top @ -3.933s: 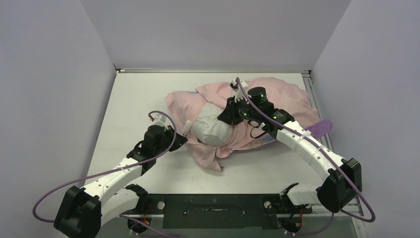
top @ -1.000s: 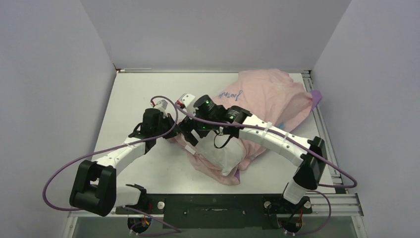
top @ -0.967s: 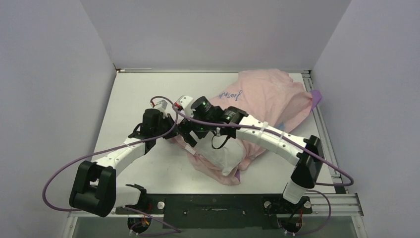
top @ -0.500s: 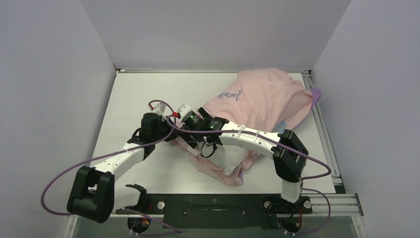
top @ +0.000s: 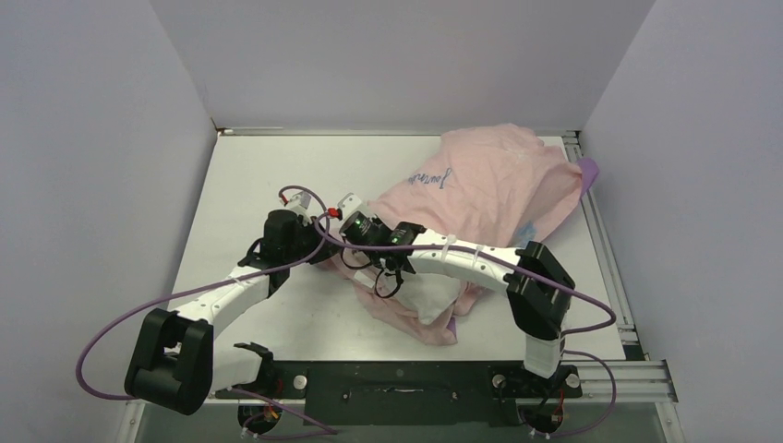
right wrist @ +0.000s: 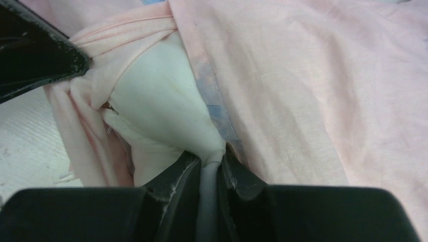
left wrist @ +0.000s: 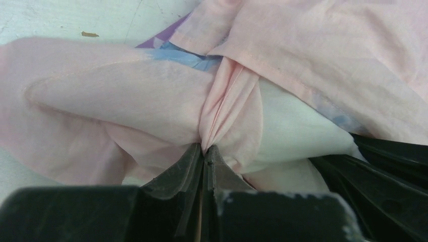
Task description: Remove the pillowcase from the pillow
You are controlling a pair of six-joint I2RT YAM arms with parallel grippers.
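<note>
The pillowcase [top: 489, 189] lies inside out, pale pink, from the table's middle to the back right. A white corner of the pillow [top: 427, 297] pokes out of its near opening. My left gripper [top: 325, 251] is shut on a bunched pink fold of the pillowcase [left wrist: 229, 96], with its tips [left wrist: 206, 148] pinched together. Just to its right, my right gripper [top: 349, 260] is shut on a pinch of the white pillow [right wrist: 161, 96], whose cloth is squeezed between the tips [right wrist: 211, 159]. The pillowcase hem [right wrist: 303, 91] lies beside that pinch. Most of the pillow is hidden under the cloth.
The two grippers sit almost touching; the left fingers [right wrist: 35, 55] show in the right wrist view. A purple corner of the cover [top: 587, 169] reaches the table's right rail [top: 600, 240]. Grey walls close the back and sides. Bare tabletop [top: 258, 175] lies at the left.
The right gripper had opened and has just closed on the pillow again. The right arm has dropped lower and moved left. The left gripper has kept its hold.
</note>
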